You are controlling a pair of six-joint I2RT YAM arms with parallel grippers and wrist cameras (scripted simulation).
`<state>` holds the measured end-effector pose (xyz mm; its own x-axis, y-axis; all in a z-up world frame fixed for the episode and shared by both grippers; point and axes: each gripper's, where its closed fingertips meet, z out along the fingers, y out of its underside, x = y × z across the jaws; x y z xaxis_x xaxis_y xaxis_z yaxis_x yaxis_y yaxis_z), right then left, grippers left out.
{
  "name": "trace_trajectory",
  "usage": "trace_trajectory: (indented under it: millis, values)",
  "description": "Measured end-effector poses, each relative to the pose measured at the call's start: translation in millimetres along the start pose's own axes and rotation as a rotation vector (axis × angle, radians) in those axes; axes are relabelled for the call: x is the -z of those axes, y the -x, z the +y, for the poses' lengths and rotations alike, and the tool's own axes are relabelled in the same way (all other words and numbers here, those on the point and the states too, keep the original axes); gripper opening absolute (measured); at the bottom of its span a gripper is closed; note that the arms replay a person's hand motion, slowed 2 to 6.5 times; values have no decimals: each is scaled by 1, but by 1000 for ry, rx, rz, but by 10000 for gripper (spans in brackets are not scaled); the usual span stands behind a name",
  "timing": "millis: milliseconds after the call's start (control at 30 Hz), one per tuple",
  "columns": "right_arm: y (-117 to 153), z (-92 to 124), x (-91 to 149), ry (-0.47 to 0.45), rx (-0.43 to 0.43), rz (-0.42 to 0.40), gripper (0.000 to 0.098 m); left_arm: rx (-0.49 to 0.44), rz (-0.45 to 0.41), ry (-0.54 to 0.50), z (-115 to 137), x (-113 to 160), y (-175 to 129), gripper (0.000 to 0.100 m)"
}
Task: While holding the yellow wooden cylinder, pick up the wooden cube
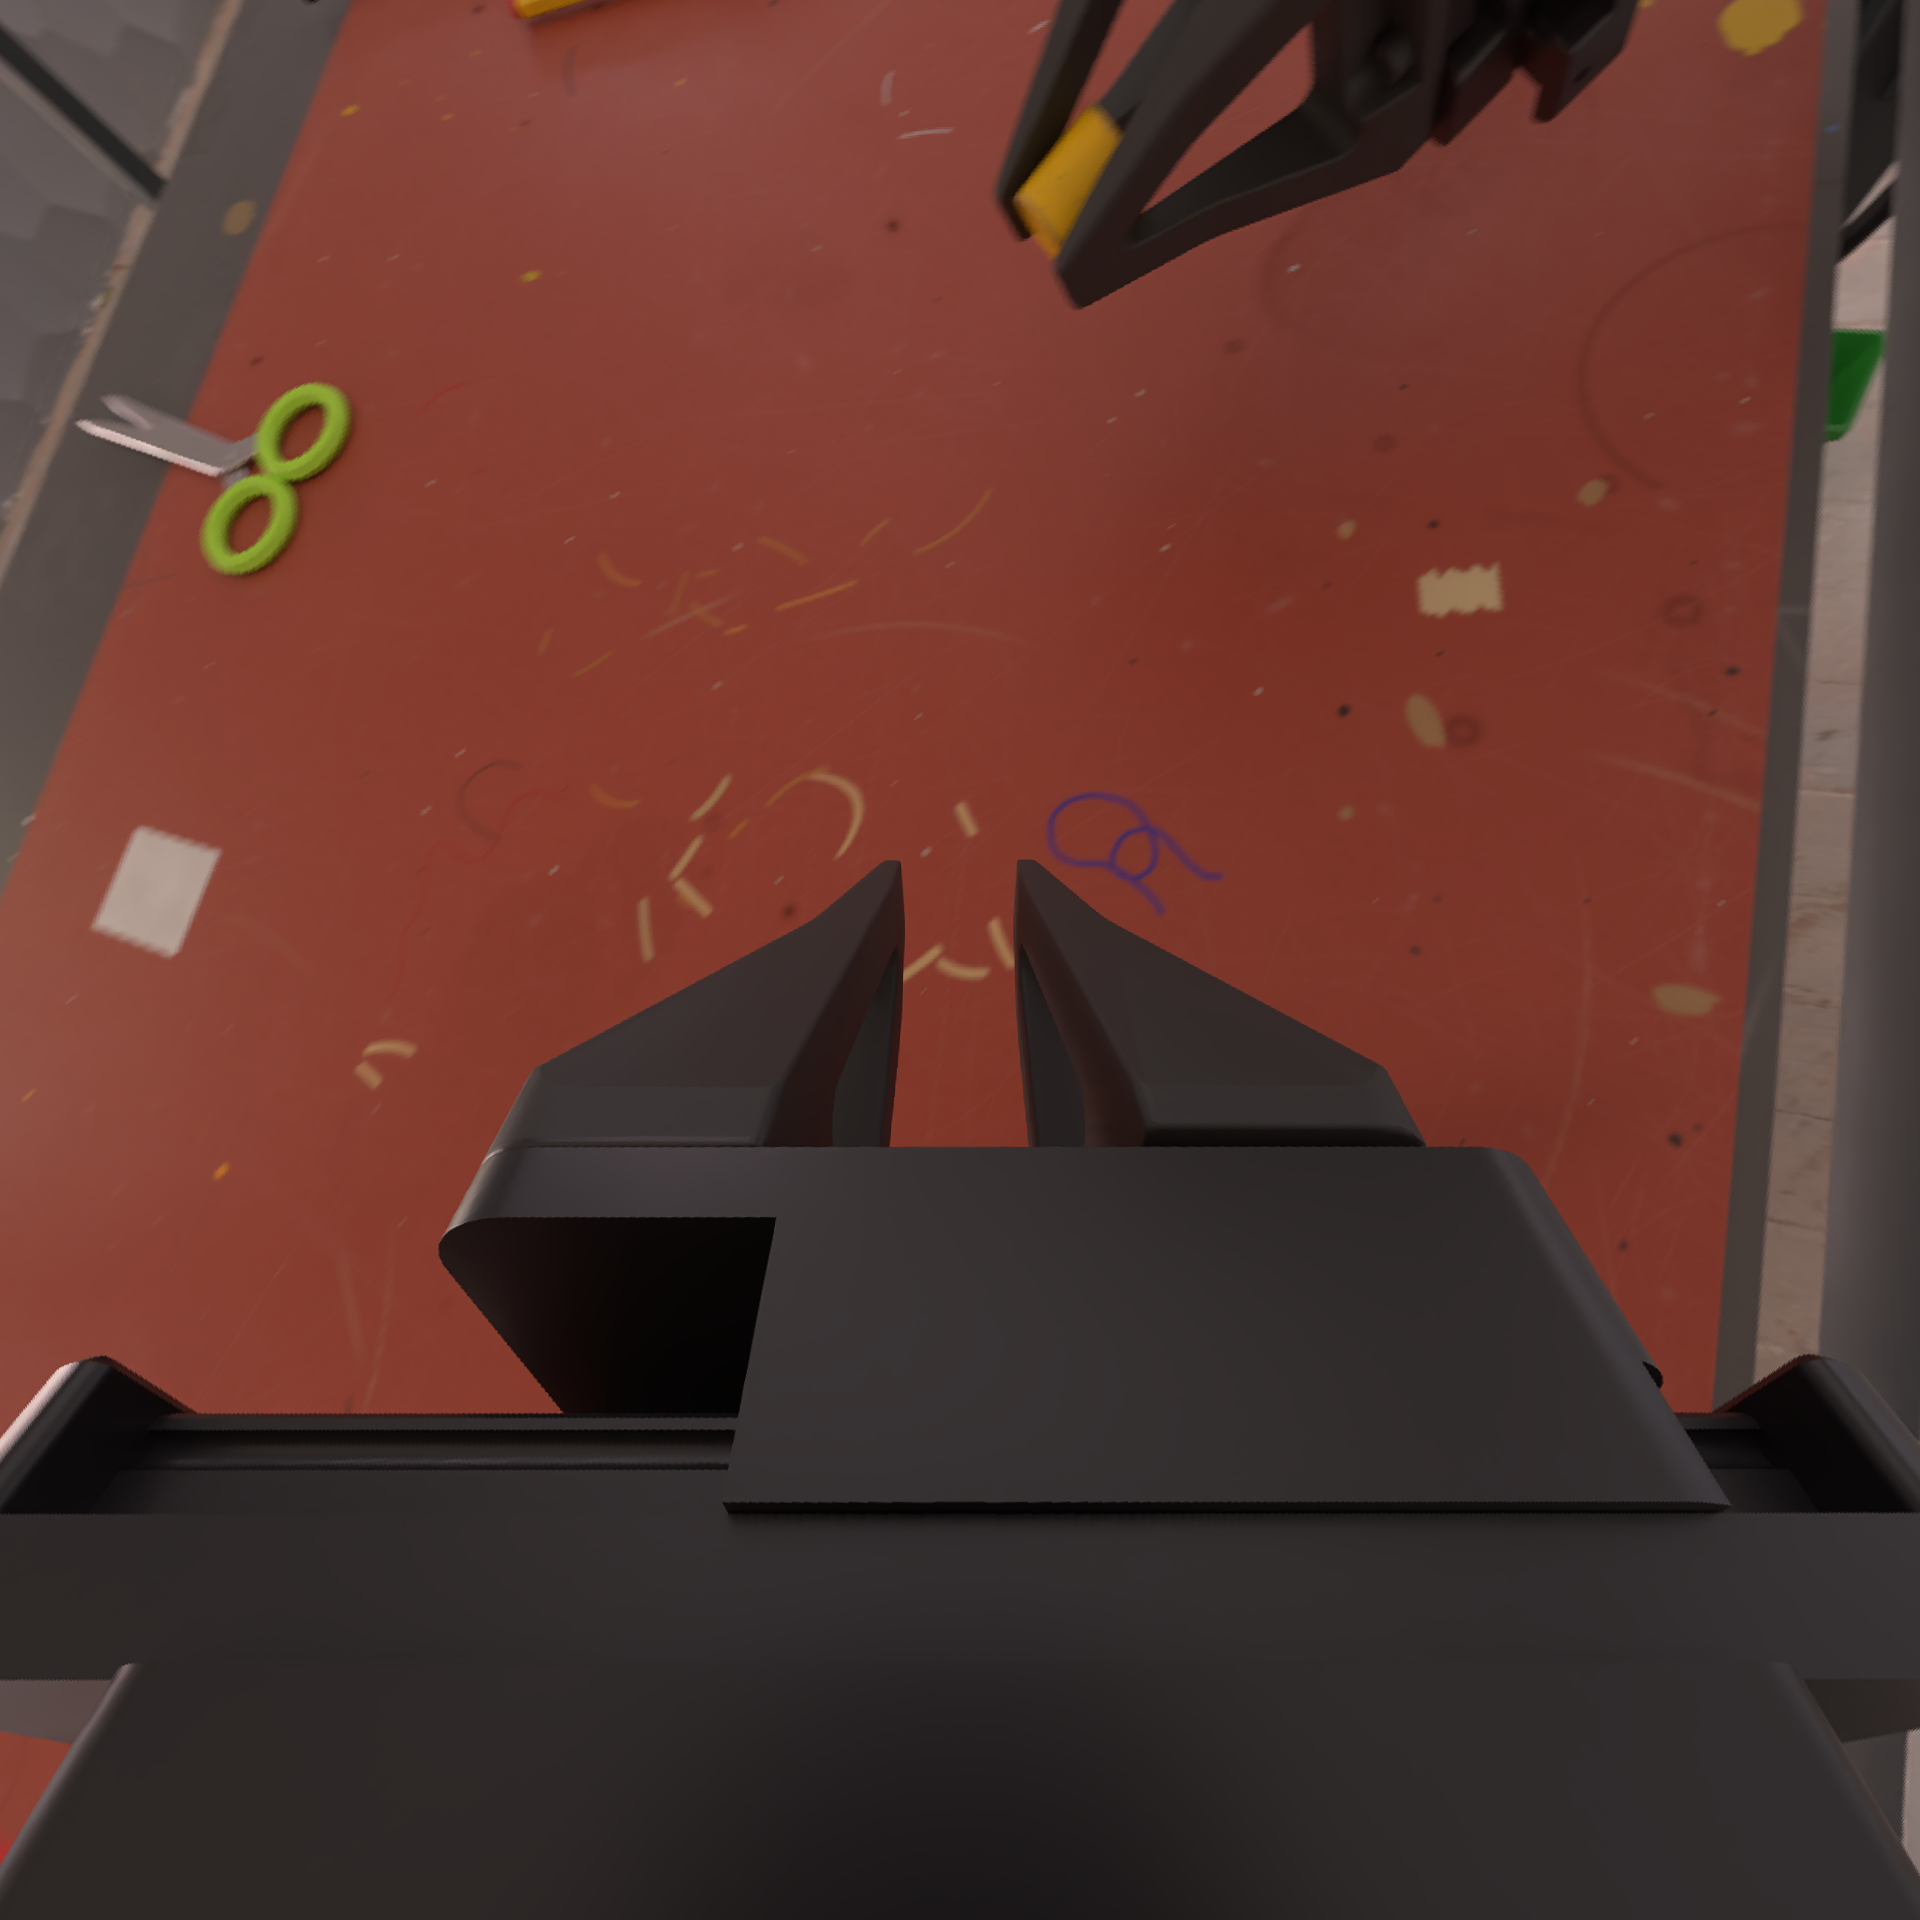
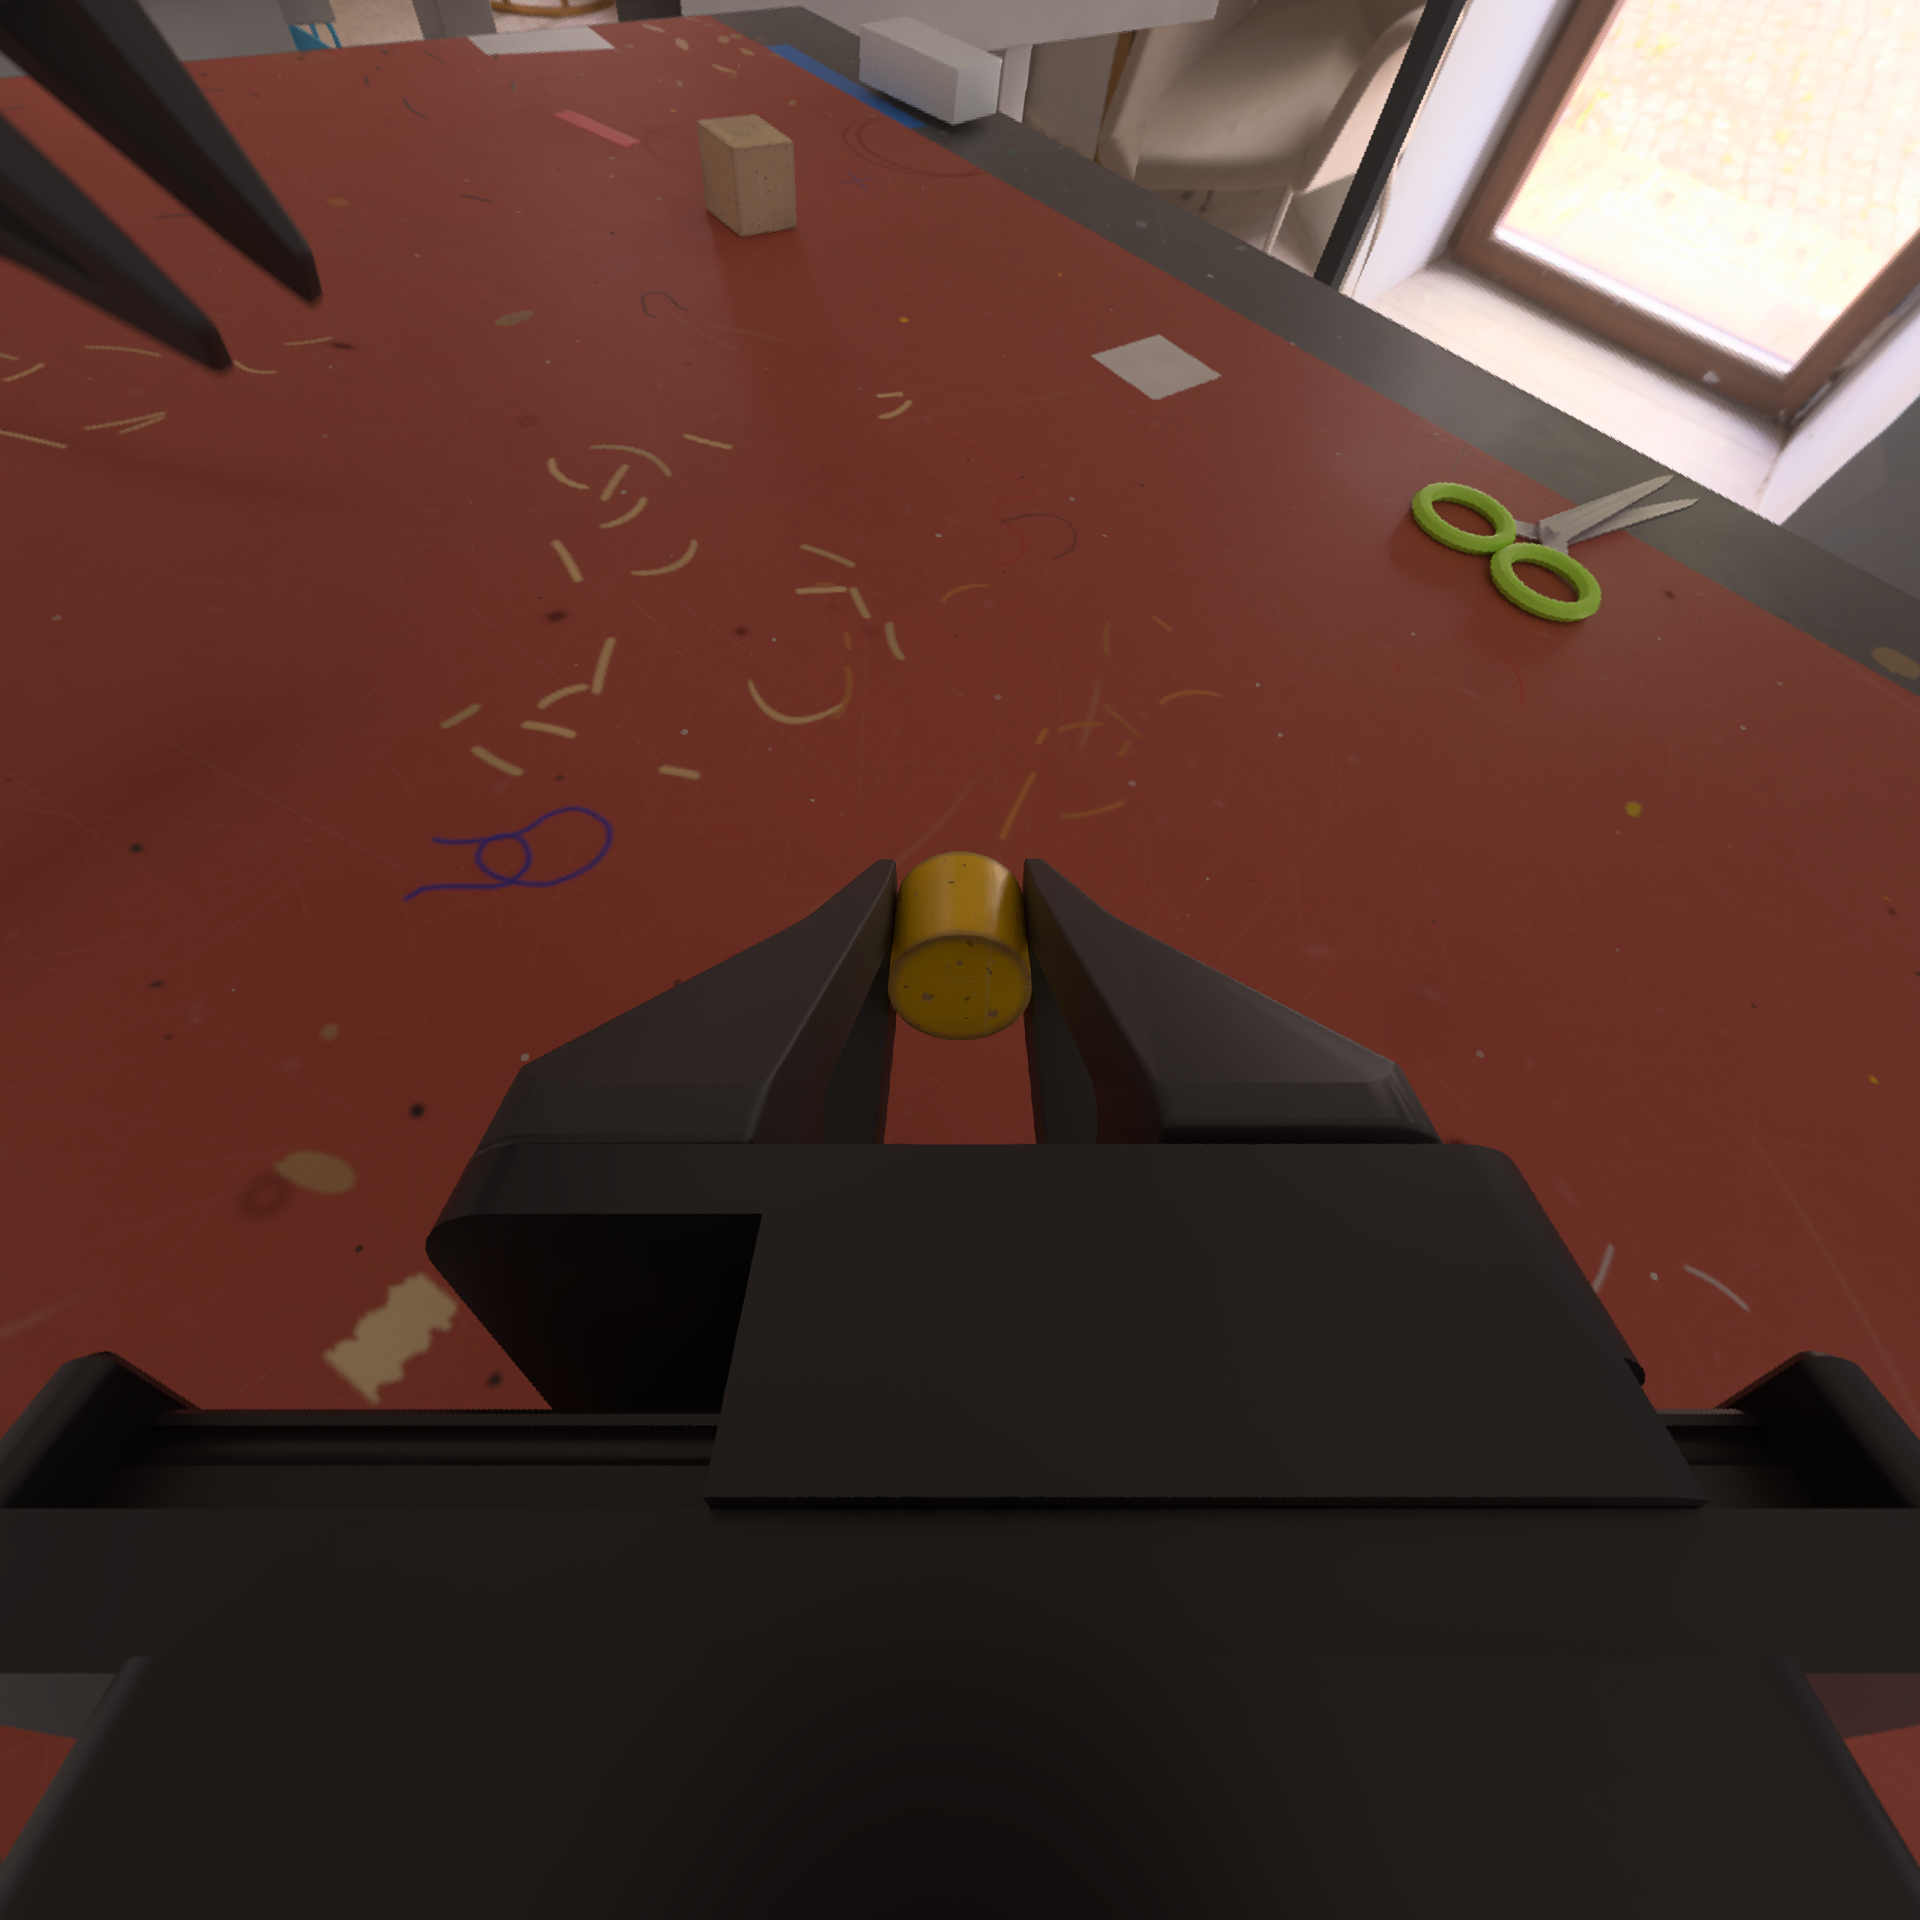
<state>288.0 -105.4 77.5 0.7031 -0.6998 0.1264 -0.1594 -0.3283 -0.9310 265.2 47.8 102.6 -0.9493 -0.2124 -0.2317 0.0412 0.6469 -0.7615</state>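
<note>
My right gripper is shut on the yellow wooden cylinder, which lies sideways between the fingers above the red table. The left wrist view shows that gripper at the top right with the cylinder in it. The light wooden cube stands on the table far ahead, near the back edge. It is not in the left wrist view. My left gripper is empty, its fingers a narrow gap apart above the table. Its fingertips also show at the top left of the right wrist view.
Green-handled scissors lie near one table edge and also show in the right wrist view. A white block sits past the cube at the table's back. Paper scraps and wood shavings litter the surface. A green object hangs off the table's side.
</note>
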Motion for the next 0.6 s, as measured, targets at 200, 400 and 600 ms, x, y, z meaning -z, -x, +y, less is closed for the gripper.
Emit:
trace_trajectory:
  millis: [200,400,600]
  values:
    - [1,2,-1,10,3,-5,199,25,-120,26,18,40,36,197]
    - [2,2,-2,20,13,-11,199,28,-246,62,31,77,86,292]
    - [4,4,-3,33,25,-19,199,2,-311,188,55,86,145,388]
